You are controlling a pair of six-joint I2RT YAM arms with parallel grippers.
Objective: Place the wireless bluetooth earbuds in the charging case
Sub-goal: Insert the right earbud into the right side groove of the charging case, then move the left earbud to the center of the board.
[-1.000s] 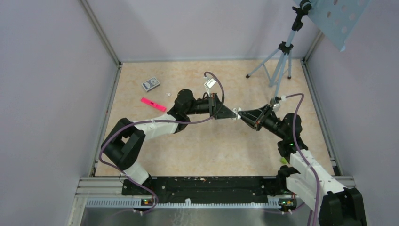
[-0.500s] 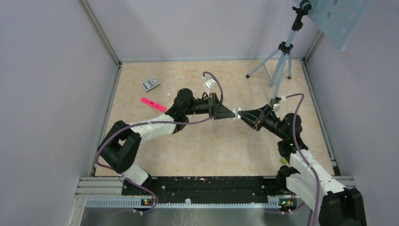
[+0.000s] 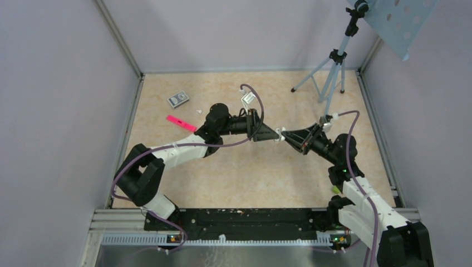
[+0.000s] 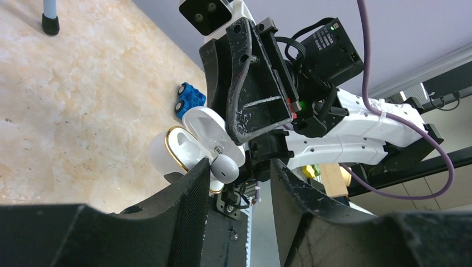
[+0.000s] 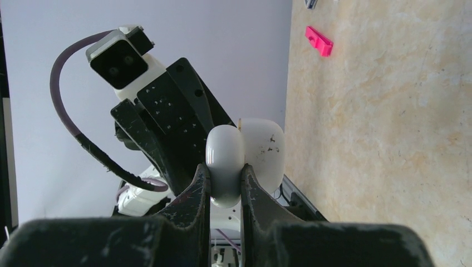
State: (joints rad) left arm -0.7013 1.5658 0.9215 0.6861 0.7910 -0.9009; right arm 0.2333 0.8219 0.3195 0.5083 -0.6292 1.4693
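While the right gripper (image 5: 224, 171) clamped the charging case (image 4: 166, 154), the left gripper (image 4: 239, 167) at 9 o'clock gaped around a seated-looking earbud (image 4: 226, 166), so backing out looked next.

Lilac walls (image 3: 55, 111) enclose a beige marbled tabletop (image 3: 250, 183); tripod (image 3: 335, 56) stands back-right.

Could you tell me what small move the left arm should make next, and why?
Probably back the left gripper straight away from the charging case: its jaws stand parted, a white earbud appears seated in it, and the right gripper grips the case.
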